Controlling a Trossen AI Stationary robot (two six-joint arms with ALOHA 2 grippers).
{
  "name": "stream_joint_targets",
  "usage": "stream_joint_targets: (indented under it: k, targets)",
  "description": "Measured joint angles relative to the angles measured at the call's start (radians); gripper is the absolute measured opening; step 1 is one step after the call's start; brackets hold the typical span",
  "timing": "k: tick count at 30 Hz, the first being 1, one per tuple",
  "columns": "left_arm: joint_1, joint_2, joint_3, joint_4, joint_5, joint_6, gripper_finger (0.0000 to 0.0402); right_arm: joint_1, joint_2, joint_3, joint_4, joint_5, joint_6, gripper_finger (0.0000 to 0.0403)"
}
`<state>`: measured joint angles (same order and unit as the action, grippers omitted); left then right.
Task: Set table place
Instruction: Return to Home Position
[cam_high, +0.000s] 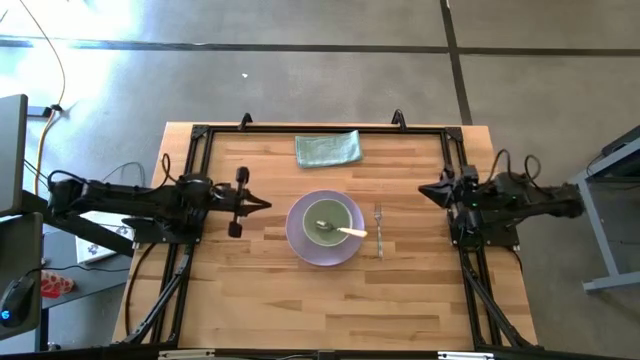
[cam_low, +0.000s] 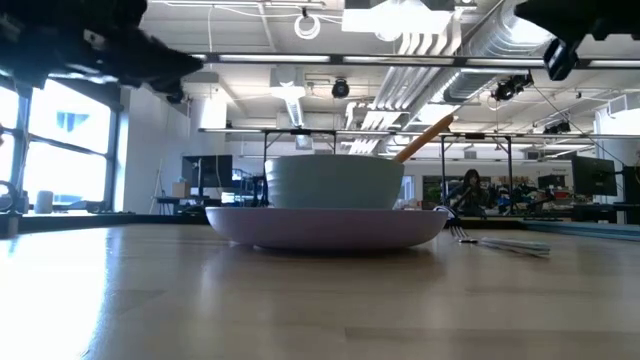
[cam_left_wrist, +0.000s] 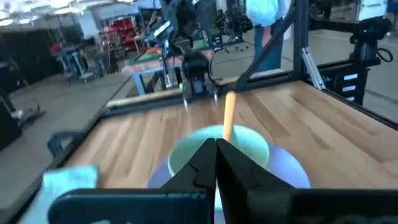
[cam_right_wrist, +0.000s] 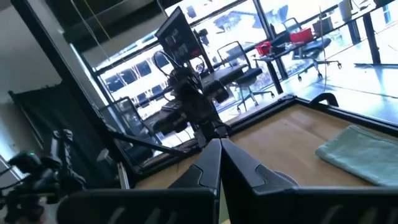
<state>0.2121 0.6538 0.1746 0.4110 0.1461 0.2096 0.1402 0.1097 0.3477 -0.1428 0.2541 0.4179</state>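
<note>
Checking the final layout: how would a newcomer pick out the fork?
On the wooden table, find the lilac plate at the centre. The fork lies flat on the wood just beside it, toward the right arm. Unlike the yellow-handled spoon in the bowl, it is thin, all silvery.

Daylight is streaming through tall dark-framed glass windows (cam_low: 65, 130), and white round metal ceiling ducts (cam_low: 450, 40) are running overhead among strip lights (cam_low: 255, 58). A grey concrete floor (cam_high: 300, 85) with dark seams is spreading all around, with black wheeled office chairs (cam_right_wrist: 235, 56) standing farther off
</note>
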Motion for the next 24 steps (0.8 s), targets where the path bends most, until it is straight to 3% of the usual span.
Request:
stream_joint_targets:
  k: [4,11,24]
  targets:
    - [0.054,-0.112,-0.111,0.003,-0.005,-0.074,0.0003,0.0,-0.108,-0.002,-0.134,0.005,0.03,0.0]
    - [0.121,-0.285,-0.165,-0.102,0.025,-0.097,0.0001,0.0,-0.098,-0.034,-0.211,0.015,0.031,0.0]
    - [0.128,-0.344,-0.165,-0.215,0.054,-0.096,0.0001,0.0,-0.104,-0.295,0.068,0.014,0.075,0.0]
